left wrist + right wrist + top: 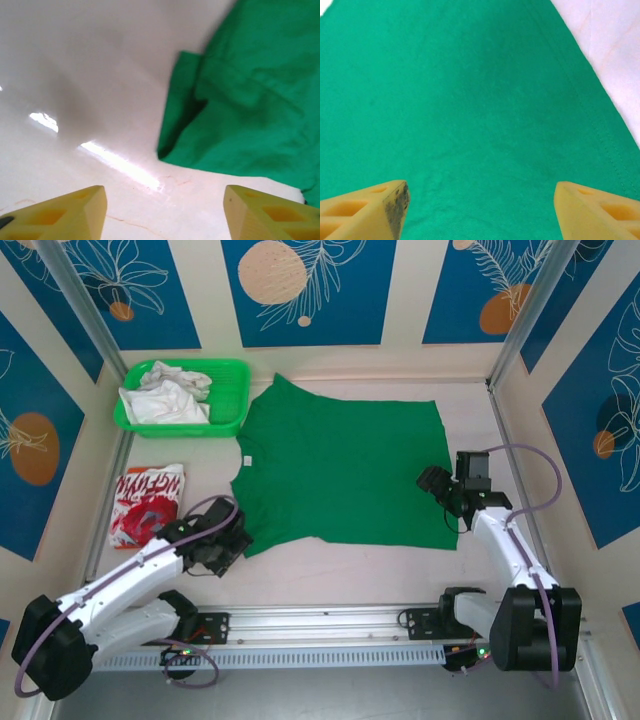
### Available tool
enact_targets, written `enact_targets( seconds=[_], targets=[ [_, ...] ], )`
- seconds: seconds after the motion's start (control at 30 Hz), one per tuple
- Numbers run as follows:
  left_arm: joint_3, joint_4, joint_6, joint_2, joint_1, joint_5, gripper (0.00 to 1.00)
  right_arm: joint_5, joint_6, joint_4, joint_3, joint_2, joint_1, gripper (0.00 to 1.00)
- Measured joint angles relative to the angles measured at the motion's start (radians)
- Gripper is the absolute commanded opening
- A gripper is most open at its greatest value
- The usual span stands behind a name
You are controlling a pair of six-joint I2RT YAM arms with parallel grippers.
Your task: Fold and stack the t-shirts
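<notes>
The left jaws stand apart with nothing between them, over bare surface (75,65); the green t-shirt (340,465) lies spread flat, a sleeve edge just ahead and to their right. The right jaws gape empty above its cloth, its stitched edge ahead-right. The folded red t-shirt (147,502) lies left of the left jaws

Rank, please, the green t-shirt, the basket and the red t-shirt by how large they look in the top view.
1. green t-shirt, spread flat
2. basket
3. red t-shirt, folded
</notes>
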Motion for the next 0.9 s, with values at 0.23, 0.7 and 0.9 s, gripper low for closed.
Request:
enact_targets(
  seconds=[0.23,0.7,0.9],
  targets=[
    [-0.087,0.108,-0.104,0.0,-0.003,0.034,0.37,-0.003,0.0,0.006,0.0,0.049,0.023,0.77],
    [-0.087,0.242,-0.261,0.116,-0.002,0.095,0.38,0.001,-0.004,0.003,0.0,0.023,0.025,0.77],
    [-0.08,0.249,-0.26,0.141,0.012,0.089,0.34,0.002,-0.007,0.0,0.0,0.015,0.025,0.77]
  ],
)
